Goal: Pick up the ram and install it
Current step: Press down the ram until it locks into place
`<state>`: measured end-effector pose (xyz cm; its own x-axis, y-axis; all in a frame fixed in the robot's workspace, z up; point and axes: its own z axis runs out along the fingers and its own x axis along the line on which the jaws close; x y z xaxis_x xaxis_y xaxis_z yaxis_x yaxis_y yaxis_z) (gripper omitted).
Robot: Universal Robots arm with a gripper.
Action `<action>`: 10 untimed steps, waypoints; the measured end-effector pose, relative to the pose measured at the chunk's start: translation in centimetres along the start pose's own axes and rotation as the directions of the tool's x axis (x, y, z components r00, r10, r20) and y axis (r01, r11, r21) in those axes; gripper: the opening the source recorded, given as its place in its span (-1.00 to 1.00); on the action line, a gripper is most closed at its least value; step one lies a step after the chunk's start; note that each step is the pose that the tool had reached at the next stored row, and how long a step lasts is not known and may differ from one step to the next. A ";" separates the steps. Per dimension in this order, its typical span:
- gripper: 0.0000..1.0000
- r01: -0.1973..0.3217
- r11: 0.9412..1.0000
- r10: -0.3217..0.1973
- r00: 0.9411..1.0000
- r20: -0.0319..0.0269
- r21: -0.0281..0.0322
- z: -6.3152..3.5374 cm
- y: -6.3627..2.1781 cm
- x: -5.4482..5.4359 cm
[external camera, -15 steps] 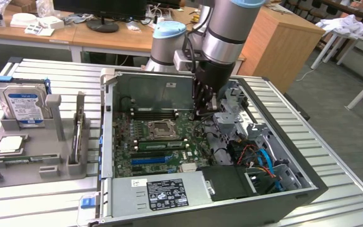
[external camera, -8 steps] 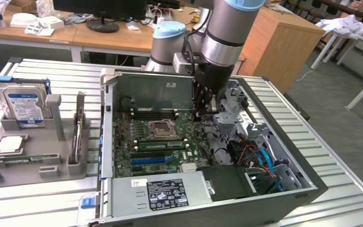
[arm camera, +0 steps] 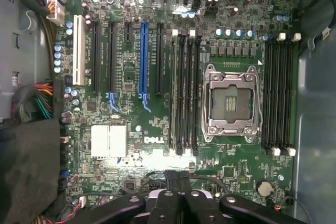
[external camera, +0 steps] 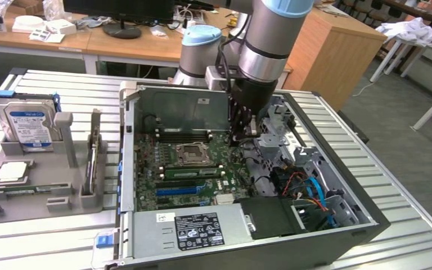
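A long green ram [external camera: 189, 171] stands seated in a black memory slot just in front of the CPU socket [external camera: 193, 153] on the motherboard. In the wrist view it is a thin green edge [arm camera: 172, 93] at the outermost of the slots beside the socket [arm camera: 231, 100]. My gripper [external camera: 240, 140] hangs inside the open computer case, above the board's edge to the right of the socket as the exterior view shows it, a short way from the ram. Its black fingers [arm camera: 169, 203] are shut together with nothing between them, clear of the ram.
The case's metal walls [external camera: 130, 169] ring the board; cables and a drive cage [external camera: 306, 185] crowd the exterior view's right. A grey fixture [external camera: 43, 197] at the left holds a blue-labelled hard drive [external camera: 28, 126], a silver chip [external camera: 13, 170] and another green stick [external camera: 27, 191].
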<state>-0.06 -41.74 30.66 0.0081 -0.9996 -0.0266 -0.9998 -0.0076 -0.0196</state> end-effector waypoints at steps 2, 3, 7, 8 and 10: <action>-0.79 0.000 1.000 0.000 1.000 0.000 0.001 0.14 0.00 0.0; -0.79 0.000 1.000 0.000 1.000 0.000 0.002 0.20 0.00 0.0; -0.79 0.000 1.000 0.000 1.000 0.000 0.002 0.21 0.00 0.0; -0.79 0.000 1.000 0.000 1.000 0.000 0.002 0.22 0.00 0.0; -0.79 0.000 1.000 0.000 1.000 0.000 -0.003 0.22 -0.02 0.0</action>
<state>-0.04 -41.74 30.44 0.0080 -0.9996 -0.0263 -0.9998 -0.0075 -0.0169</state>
